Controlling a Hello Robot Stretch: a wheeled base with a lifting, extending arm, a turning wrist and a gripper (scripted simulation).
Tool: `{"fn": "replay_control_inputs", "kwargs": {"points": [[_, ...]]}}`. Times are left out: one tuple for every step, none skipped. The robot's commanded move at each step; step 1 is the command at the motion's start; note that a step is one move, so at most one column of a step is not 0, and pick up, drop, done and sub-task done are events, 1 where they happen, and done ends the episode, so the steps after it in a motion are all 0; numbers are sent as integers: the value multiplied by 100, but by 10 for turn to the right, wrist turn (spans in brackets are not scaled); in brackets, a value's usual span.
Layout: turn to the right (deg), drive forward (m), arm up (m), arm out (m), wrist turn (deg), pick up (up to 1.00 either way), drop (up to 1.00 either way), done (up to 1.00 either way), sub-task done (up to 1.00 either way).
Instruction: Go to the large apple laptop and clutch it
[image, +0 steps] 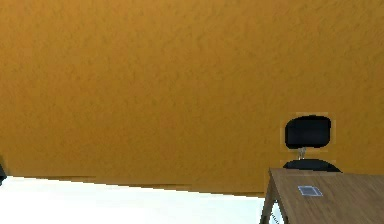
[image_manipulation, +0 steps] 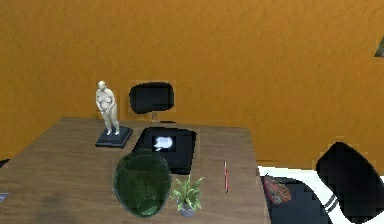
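So, black white-logo laptop (image_manipulation: 166, 146) lying flat on brown wooden bench (image_manipulation: 60, 165), pale statuette (image_manipulation: 107, 108) standing beside it, can't tell claw state.

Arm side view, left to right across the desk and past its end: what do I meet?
Statue → laptop → red pen → black chair past the desk's right end.

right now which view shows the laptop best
The arm side view: the laptop lies closed and dark on the wooden table, between a statuette and a red pen. The forward view offers a table corner and a black chair.
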Motion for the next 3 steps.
{"fn": "replay_control_inputs", "kwargs": {"points": [[0,0,50,0,0,0,0,0,0],[0,0,16,0,0,0,0,0,0],[0,0,0,32,0,0,0,0,0]]}}
